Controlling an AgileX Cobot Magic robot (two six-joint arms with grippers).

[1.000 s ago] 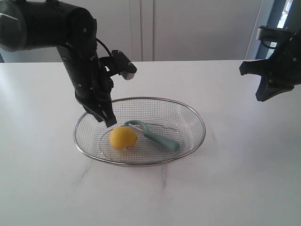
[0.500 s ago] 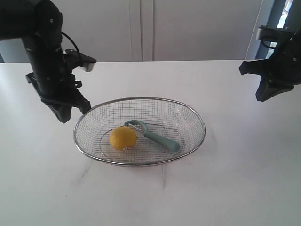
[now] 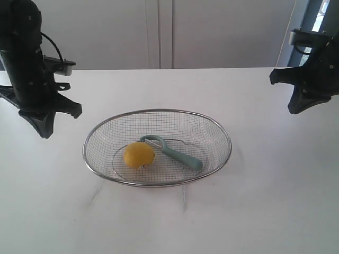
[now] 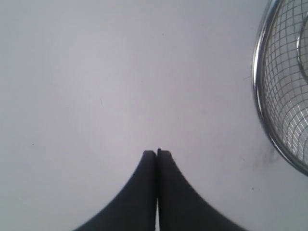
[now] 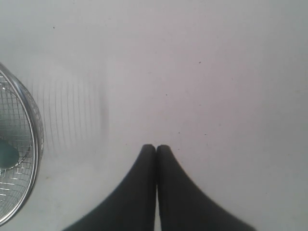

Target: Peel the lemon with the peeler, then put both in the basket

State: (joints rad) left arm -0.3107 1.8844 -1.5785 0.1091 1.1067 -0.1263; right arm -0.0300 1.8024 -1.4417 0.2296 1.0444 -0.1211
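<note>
The yellow lemon [image 3: 139, 155] lies inside the wire mesh basket [image 3: 222, 132] in the middle of the white table. Beside it in the basket lies the teal peeler [image 3: 177, 154], loop head next to the lemon. My left gripper [image 3: 45, 129] hangs shut and empty over the table, left of the basket; its wrist view shows the closed tips [image 4: 156, 153] and the basket's rim [image 4: 258, 103]. Far right, my right gripper [image 3: 294, 108] is also shut and empty [image 5: 156, 147]; the basket's rim [image 5: 34, 134] and a bit of teal handle [image 5: 8, 154] show at that view's edge.
The white table [image 3: 254, 201] spreads round the basket. A pale wall with cabinet seams stands behind the table's far edge.
My left arm has swung away from over the basket to the left, ending above bare table. The lemon, peeler, basket and right arm have not moved.
</note>
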